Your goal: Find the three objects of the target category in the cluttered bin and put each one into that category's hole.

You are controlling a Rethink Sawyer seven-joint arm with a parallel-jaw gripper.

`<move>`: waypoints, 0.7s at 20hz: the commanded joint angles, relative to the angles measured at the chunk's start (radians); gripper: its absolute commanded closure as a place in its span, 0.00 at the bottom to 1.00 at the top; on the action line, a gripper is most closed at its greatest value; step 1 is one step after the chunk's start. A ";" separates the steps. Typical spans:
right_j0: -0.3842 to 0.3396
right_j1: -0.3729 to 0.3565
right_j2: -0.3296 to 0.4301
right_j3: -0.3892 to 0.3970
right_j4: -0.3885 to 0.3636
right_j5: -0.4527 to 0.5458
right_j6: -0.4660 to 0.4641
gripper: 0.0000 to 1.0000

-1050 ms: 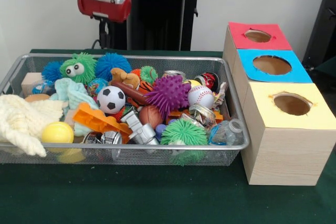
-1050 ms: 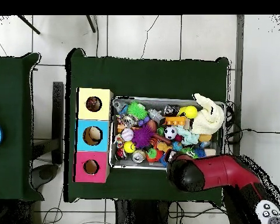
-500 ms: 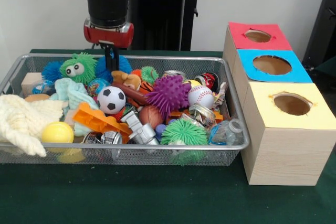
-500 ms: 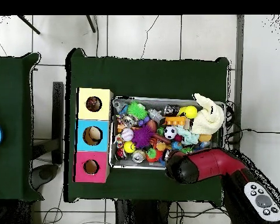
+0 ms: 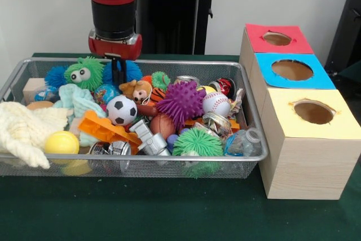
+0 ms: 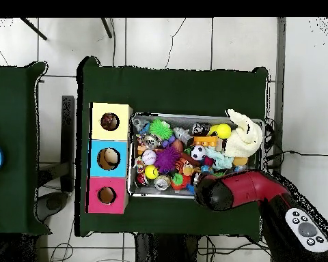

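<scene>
Claw [image 5: 118, 73] low over far side of wire bin [image 5: 248, 118], right in front of blue spiky ball [image 5: 128, 69], beside brown plush toy; tips lost among toys, so apart or together: cannot tell. Nothing visibly held. Target category unclear from task; candidate balls, e.g. soccer ball [image 5: 122, 109] and baseball [image 5: 215, 104], lie in bin. Sorting box [image 5: 304, 165] stands just beside bin on worktop, holes up, probably for short carry: red hole [image 5: 277, 38], blue hole [image 5: 292, 70], yellow hole [image 5: 313, 112].

bin [image 5: 248, 118] on table [image 5: 169, 213] | toys in bin | holed boxes [image 5: 307, 139] right of bin, touching
</scene>
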 commanded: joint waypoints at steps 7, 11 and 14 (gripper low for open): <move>-0.043 -0.006 0.091 -0.096 0.011 0.058 -0.247 1.00; -0.046 -0.024 0.103 -0.091 0.034 0.089 -0.260 1.00; -0.045 -0.030 0.103 -0.084 0.035 0.089 -0.255 1.00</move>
